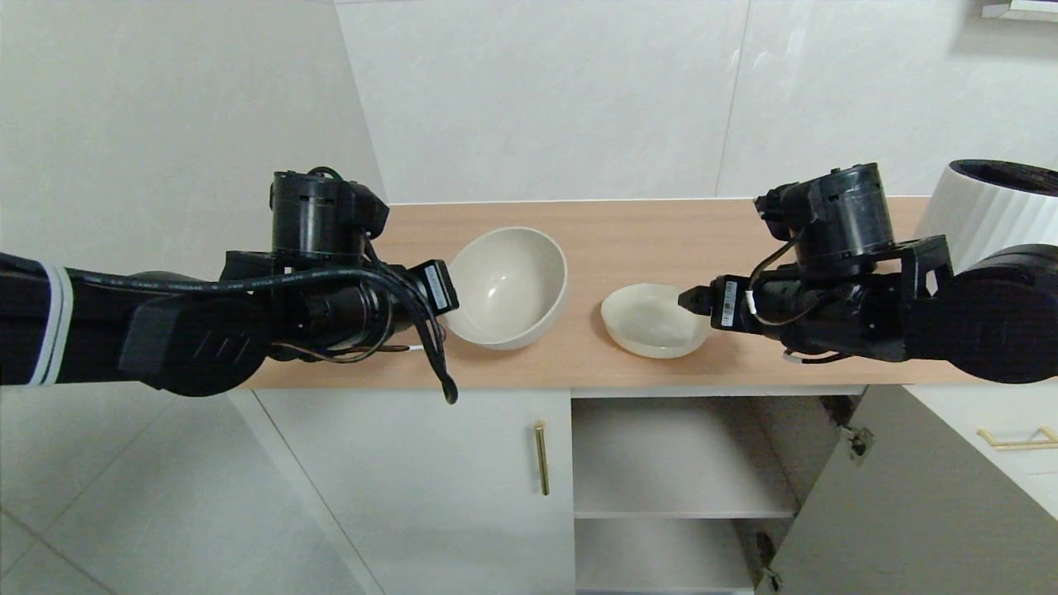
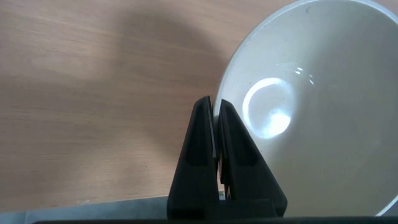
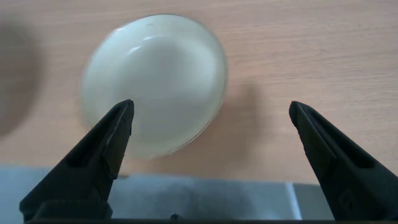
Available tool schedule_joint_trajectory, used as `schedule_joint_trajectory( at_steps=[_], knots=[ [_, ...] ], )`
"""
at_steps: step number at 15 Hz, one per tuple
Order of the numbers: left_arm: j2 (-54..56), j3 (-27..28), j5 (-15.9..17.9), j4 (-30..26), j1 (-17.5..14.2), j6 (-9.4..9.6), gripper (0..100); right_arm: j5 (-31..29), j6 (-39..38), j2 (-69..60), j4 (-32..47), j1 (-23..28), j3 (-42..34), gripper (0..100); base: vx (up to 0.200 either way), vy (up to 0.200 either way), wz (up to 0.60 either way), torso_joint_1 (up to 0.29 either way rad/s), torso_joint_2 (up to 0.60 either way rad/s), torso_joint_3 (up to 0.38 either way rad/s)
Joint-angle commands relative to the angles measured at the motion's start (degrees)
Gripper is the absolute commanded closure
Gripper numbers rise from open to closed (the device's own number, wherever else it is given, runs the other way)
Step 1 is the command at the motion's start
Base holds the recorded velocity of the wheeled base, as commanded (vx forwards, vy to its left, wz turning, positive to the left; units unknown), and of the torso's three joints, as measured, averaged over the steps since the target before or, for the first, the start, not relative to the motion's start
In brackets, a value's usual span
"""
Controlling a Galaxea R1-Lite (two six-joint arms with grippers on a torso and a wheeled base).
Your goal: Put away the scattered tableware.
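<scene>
Ribbed pot [image 1: 979, 216] well right of dish [image 1: 653, 330]

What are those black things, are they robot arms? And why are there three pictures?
Yes, those are a robot's two arms. The big picture comes from a camera on its head, looking down at a wooden counter. The other two come from small cameras on each wrist, looking along the pinching tool at the end of that arm. On the counter are a big bowl, a small dish and, at the far right, a white ribbed pot. The left tool is pinched shut on the big bowl's rim, and the bowl is tilted. The right tool is wide open over the small dish, holding nothing. Below the counter, a cupboard has its door open.
</scene>
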State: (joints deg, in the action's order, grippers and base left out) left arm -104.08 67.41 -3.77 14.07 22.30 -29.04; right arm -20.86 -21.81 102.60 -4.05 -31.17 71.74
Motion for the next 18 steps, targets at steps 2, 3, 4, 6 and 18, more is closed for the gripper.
schedule_joint_trajectory(
  at_steps=[2,3,4,6,18],
  knots=[
    [0.9,-0.1,0.0,0.0,0.0,-0.05,100,-3.9,-0.2,5.9,-0.1,0.1,2.4,0,0.000,0.000,0.00,0.000,0.00,0.000],
    [0.9,-0.1,0.0,0.0,0.0,-0.14,100,-4.9,-0.3,6.8,-0.2,0.1,2.6,0,0.000,0.000,0.00,0.000,0.00,0.000],
    [0.9,-0.1,0.0,0.0,0.0,-0.05,100,-5.1,-0.3,7.4,-0.2,0.4,3.1,0,0.000,0.000,0.00,0.000,0.00,0.000],
    [0.9,-0.1,0.0,0.0,0.0,-0.05,100,-5.1,-0.3,7.9,-0.2,0.8,3.2,0,0.000,0.000,0.00,0.000,0.00,0.000],
    [1.2,-0.1,-0.1,0.0,0.0,-0.14,100,-4.5,-1.3,8.3,-0.1,0.8,4.0,100,0.000,0.000,0.00,0.000,0.00,0.000]
  ],
)
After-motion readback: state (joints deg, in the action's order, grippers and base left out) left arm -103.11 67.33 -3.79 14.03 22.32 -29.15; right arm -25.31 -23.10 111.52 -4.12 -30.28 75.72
